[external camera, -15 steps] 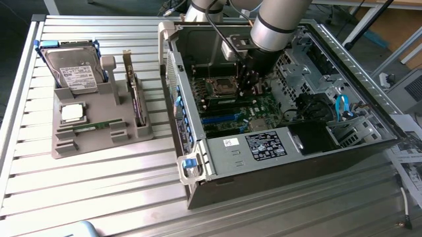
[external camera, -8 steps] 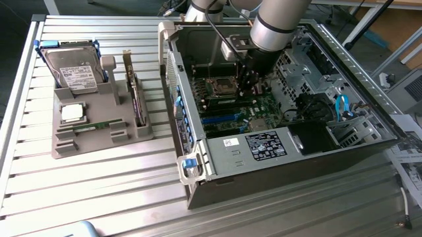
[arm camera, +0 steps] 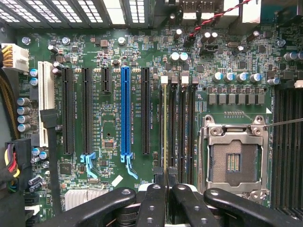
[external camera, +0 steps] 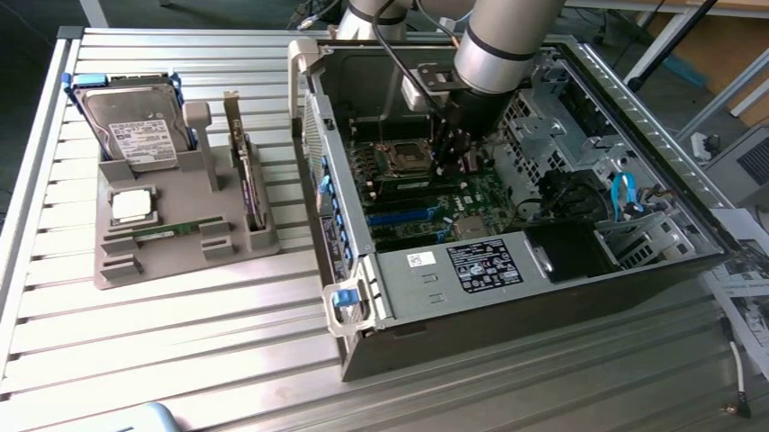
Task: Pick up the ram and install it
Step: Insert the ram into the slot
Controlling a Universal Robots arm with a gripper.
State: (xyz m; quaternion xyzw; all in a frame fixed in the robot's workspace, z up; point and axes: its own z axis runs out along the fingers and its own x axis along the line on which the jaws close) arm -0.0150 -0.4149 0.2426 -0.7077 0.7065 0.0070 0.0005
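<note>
Gripper (arm camera: 165, 183) nearly closed, pinching the ram (arm camera: 164, 127) edge-on over the DIMM slot (arm camera: 164, 79) next to the black PCIe slot (arm camera: 146, 111). Can't tell if it's seated. Slot silkscreen is illegible. CPU socket (arm camera: 235, 158) is near. Spare ram stick (external camera: 168, 230) sits in the grey tray (external camera: 121, 270), well clear of the case. Case sticker (external camera: 484, 267) is unreadable.

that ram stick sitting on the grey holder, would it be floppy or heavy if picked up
The spare ram stick looks like a thin flat circuit board, so probably stiff and light. Being so slim, it likely offers only narrow edges to pinch and could twist. It stands on edge in the grey holder, so rolling seems unlikely.
</note>
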